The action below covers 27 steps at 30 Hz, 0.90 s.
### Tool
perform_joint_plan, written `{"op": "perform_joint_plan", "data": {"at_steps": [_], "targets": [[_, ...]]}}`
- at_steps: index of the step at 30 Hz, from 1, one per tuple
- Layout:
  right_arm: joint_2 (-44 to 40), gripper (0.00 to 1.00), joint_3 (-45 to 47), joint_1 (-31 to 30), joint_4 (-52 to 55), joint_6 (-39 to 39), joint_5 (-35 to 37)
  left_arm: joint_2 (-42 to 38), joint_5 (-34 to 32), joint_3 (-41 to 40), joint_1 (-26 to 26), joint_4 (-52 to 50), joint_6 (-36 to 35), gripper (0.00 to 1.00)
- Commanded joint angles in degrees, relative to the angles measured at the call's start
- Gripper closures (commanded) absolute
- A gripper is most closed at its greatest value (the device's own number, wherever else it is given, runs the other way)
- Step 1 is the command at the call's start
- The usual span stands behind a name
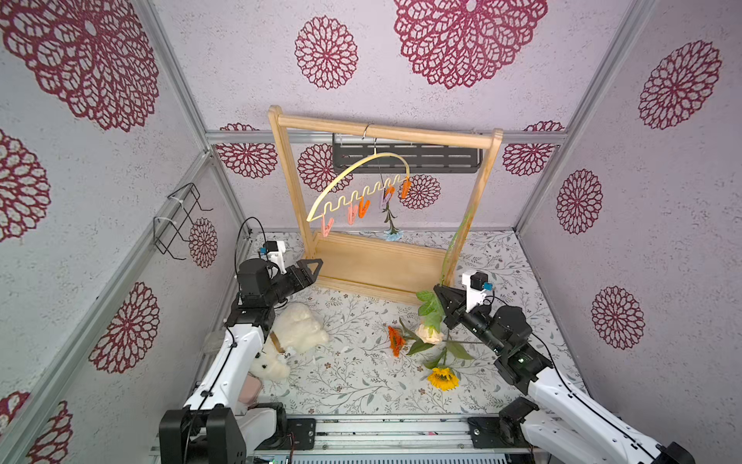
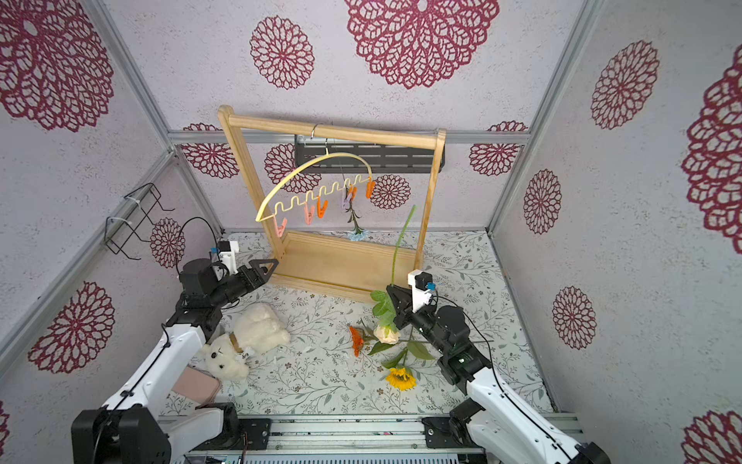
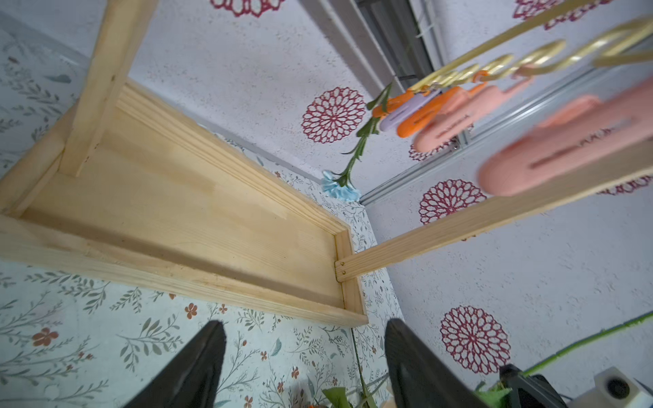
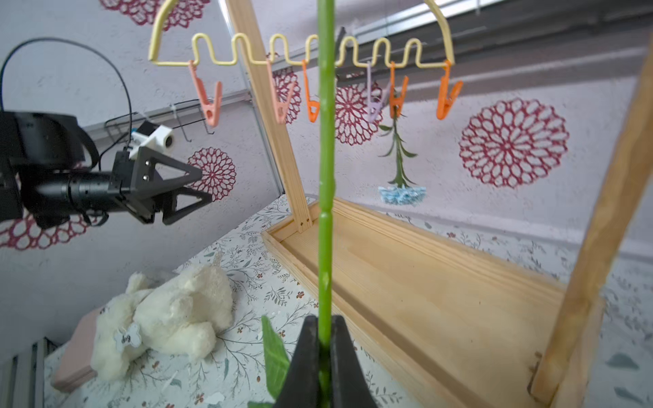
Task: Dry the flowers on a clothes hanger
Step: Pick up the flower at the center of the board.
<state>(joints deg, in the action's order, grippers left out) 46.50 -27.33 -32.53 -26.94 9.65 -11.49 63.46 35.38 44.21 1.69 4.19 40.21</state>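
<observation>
One of four done: the blue carnation (image 1: 391,236) hangs pinned on the hanger (image 1: 363,192). My right jaws are clenched on the rose (image 1: 429,334) stem, upright beside the rack (image 1: 381,257) (head down). My left jaws are released, empty. The gerbera (image 1: 396,341) and sunflower (image 1: 443,378) lie on the bench (image 1: 353,385), unhung.

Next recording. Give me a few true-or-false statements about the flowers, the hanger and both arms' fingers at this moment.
1. The blue flower hangs head down from a clothespin on the hanger. True.
2. The left fingers are closed on a clothespin. False: they stand open and hold nothing.
3. The right fingers are shut on a green stem. True.
4. The sunflower is clipped to the hanger. False: it lies on the mat.
5. The teddy bear sits inside the wooden base. False: it lies on the mat.
</observation>
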Motion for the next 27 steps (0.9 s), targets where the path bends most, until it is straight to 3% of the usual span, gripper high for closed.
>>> {"op": "perform_joint_plan", "data": {"at_steps": [1,6,15,22,27], "targets": [[1.4,1.0,-3.1,-0.6,-3.8,-11.1,-9.6,-4.4,3.0,-3.2,-1.4,5.6,-5.0,0.24],[5.3,1.0,-8.1,-0.7,1.8,-16.6,-15.0,-7.4,7.1,-7.6,-9.7,14.0,-10.5,0.22],[11.5,1.0,-13.5,-2.8,5.1,-17.4,-21.0,-3.2,5.3,0.0,-24.4,5.6,-24.1,0.13],[15.1,1.0,-13.9,-6.3,2.0,-13.8,-21.8,3.5,6.9,5.7,-28.9,7.7,-24.7,0.16],[17.5,1.0,-13.9,-7.1,-2.1,-8.8,-20.4,5.9,8.1,7.1,-29.5,9.6,-23.1,0.29]]}}
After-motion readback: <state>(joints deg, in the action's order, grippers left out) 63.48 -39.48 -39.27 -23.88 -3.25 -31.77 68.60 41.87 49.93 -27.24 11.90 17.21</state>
